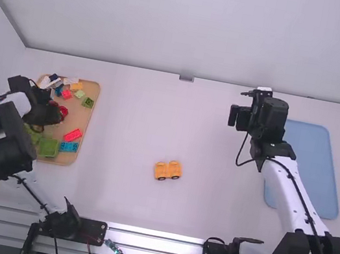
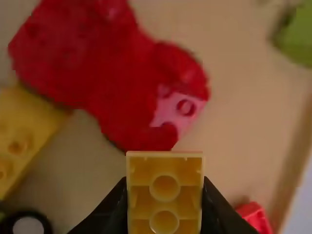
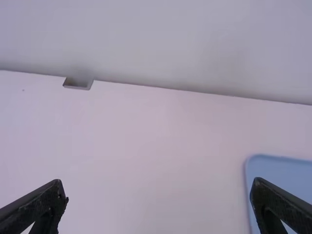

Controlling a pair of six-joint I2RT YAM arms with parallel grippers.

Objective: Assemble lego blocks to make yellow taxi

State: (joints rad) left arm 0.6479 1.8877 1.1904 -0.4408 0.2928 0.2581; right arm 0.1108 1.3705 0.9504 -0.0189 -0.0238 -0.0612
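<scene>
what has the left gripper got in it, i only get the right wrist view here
Observer: The left gripper has its fingers on either side of a yellow block, whose hollow side faces its wrist camera.
Operator: ok and is anything built yet
Observer: Yes, a small yellow vehicle with dark wheels stands near the middle of the table.
Operator: where are the loose parts
Observer: In the brown tray at the high view's left, with a red block and a blue block among them.
</scene>
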